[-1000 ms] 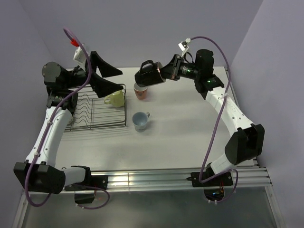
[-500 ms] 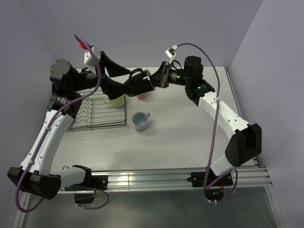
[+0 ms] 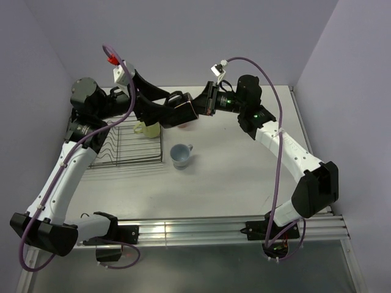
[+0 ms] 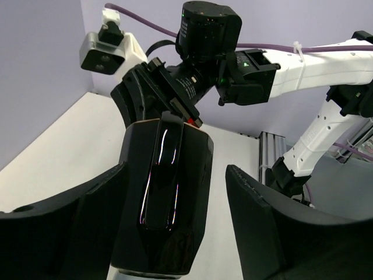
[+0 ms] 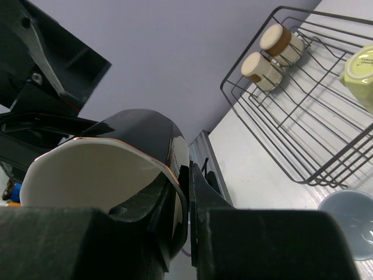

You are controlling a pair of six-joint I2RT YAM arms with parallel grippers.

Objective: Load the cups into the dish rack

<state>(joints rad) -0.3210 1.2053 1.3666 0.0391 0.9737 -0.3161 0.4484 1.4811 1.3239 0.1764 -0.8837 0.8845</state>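
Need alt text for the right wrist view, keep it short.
The right gripper pinches the rim of a black cup with a cream inside, close to the lens. Beyond, the dish rack holds two cream and brown cups and a pale yellow mug; a light blue mug sits on the table outside it.

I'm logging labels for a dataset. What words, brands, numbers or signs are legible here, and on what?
No text can be read in any view.
On the pale yellow mug: faint greenish marks, too small and blurred to read.
On the black cup and the dish rack: no markings show.
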